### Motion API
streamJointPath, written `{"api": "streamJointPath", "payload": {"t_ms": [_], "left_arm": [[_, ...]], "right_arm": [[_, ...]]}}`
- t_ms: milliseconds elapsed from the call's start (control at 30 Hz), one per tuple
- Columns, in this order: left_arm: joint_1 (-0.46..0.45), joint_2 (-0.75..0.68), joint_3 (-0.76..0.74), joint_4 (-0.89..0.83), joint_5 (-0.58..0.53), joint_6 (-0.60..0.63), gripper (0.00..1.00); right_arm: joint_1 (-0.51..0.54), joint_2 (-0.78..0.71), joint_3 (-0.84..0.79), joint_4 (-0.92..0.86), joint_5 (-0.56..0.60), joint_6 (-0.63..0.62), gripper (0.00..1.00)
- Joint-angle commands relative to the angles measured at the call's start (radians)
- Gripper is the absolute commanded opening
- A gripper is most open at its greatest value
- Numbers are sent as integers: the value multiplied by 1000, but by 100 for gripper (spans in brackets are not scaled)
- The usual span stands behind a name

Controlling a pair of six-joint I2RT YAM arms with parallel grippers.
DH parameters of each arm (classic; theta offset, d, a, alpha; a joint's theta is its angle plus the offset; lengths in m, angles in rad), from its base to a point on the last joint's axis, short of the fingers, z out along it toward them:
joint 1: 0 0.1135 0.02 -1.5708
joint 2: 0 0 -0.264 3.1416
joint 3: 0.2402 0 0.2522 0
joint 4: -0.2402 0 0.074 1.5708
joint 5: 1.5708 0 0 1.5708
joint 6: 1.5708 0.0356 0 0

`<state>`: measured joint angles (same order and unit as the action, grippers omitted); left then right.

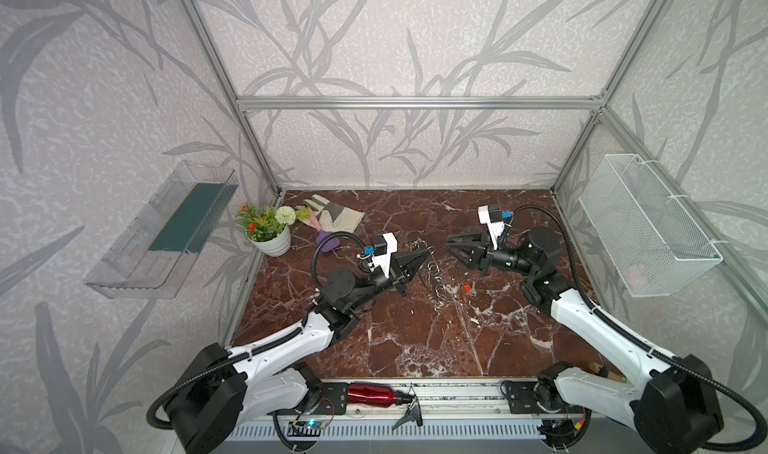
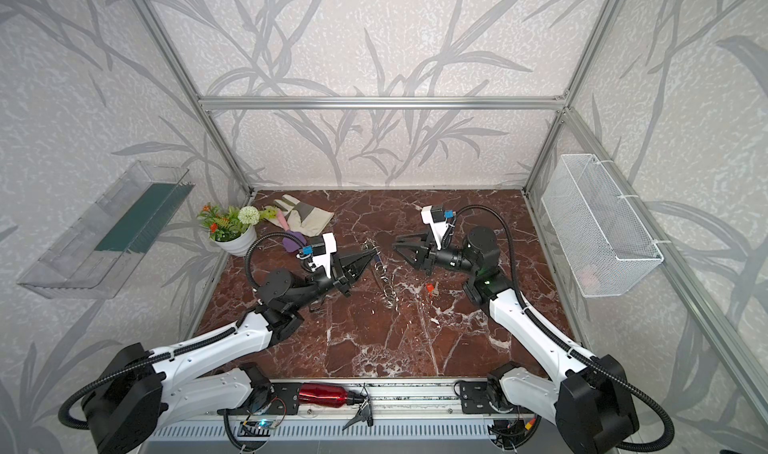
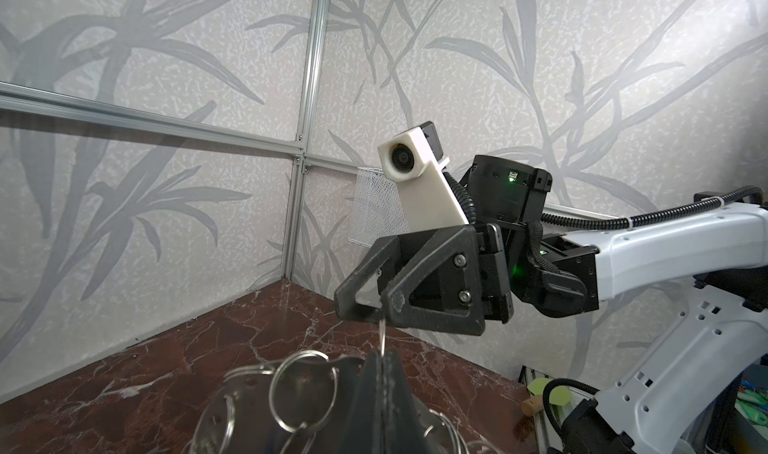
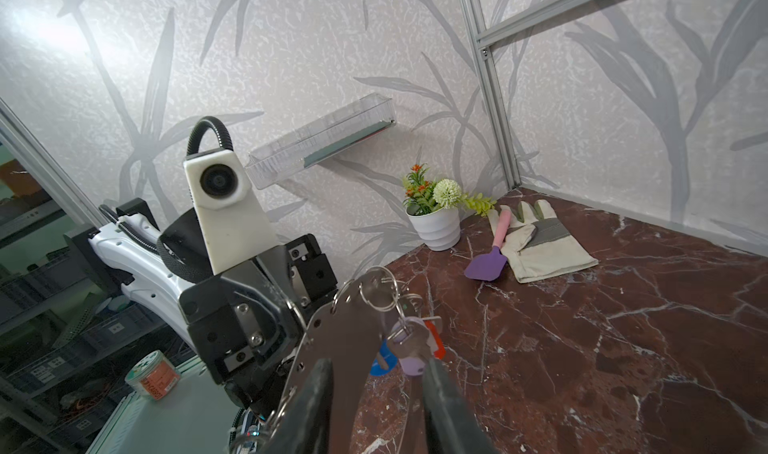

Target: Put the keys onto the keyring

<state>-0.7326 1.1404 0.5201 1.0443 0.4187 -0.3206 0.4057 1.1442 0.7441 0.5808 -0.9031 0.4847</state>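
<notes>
The left gripper [image 1: 426,255] is clamping shut on the keyring [image 4: 345,331], holding the grey plate raised above the table [image 1: 415,339] with its rings dangling. Keys [image 4: 409,358] with purple, blue and red heads are hanging from one ring. The right gripper [image 3: 368,308] is facing it at close range, jaws standing apart and empty. Contact cannot be confirmed. One orange key [image 1: 468,287] is lying on the table, near the right arm.
</notes>
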Motion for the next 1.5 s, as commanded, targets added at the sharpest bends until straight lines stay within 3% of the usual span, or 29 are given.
{"api": "streamJointPath", "payload": {"t_ms": [0,300,1067,1467], "left_arm": [[-8,18,-1,186,-21,-36,0],[-15,103,-8,315,-26,-85,0],[-18,170,6,368,-13,-115,0],[-18,188,7,368,-35,-112,0]], "right_arm": [[-4,15,19,111,-48,73,40],[6,74,21,297,-111,205,39],[49,122,44,300,-126,193,22],[57,132,28,317,-139,200,7]]}}
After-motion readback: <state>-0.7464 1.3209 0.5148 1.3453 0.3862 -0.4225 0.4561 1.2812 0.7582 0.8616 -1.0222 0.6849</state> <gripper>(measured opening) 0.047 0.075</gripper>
